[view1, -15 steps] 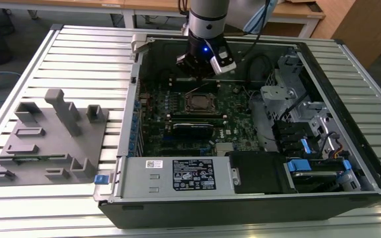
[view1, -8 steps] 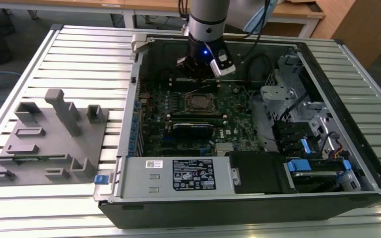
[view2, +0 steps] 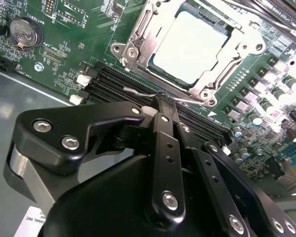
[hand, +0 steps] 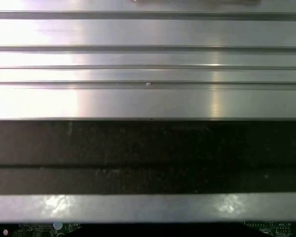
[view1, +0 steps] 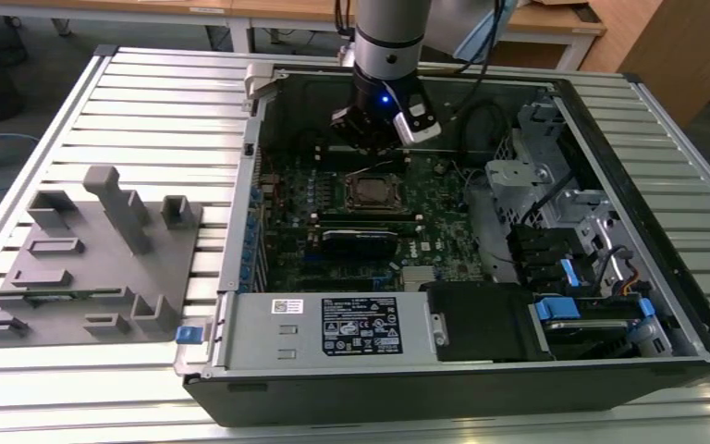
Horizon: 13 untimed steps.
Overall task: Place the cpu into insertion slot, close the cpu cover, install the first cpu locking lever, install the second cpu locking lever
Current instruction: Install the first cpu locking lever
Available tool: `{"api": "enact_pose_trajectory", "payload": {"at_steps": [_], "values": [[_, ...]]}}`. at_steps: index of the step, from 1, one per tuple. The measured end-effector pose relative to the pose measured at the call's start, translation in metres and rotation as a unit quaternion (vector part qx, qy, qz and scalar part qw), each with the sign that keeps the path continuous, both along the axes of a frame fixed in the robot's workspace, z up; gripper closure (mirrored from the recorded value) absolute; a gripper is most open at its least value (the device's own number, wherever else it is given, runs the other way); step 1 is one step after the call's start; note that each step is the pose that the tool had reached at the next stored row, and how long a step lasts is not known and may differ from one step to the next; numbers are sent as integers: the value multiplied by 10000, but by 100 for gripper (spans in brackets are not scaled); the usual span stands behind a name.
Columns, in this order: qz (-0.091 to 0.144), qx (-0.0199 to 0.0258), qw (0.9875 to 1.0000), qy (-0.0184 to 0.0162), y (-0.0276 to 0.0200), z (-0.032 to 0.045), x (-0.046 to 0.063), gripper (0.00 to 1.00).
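The cpu (view2: 190, 47) lies flat in the insertion slot (view1: 373, 192) of the green motherboard (view2: 64, 54), its silvery top showing through the cut-out. The cpu cover (view2: 138, 47) is folded down around it. A thin wire locking lever (view2: 138, 91) runs along the socket's near side. My gripper (view2: 164, 104) is shut, and its black fingertips touch that wire at its middle. In the exterior view the gripper (view1: 365, 153) hangs inside the open computer case, just beyond the socket.
Black memory slots (view2: 113, 84) lie under the lever, and a coin battery (view2: 24, 32) sits nearby. A black expansion card (view1: 361, 242), the power supply (view1: 355, 324) and drive bays (view1: 577, 277) fill the case. A grey fixture plate (view1: 96, 268) lies on the slatted table (hand: 148, 34).
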<state>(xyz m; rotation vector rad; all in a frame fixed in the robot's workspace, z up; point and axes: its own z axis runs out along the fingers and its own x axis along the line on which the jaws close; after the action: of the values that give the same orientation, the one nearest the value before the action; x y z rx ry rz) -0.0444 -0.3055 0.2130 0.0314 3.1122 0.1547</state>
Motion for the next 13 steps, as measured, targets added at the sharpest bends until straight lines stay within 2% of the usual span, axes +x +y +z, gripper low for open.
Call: {"api": "enact_pose_trajectory", "payload": {"at_steps": [6, 13], "values": [[0, 0, 10000, 0, 0, -4, 6, 89], [0, 0, 10000, 0, 0, -44, 11, 89]]}}
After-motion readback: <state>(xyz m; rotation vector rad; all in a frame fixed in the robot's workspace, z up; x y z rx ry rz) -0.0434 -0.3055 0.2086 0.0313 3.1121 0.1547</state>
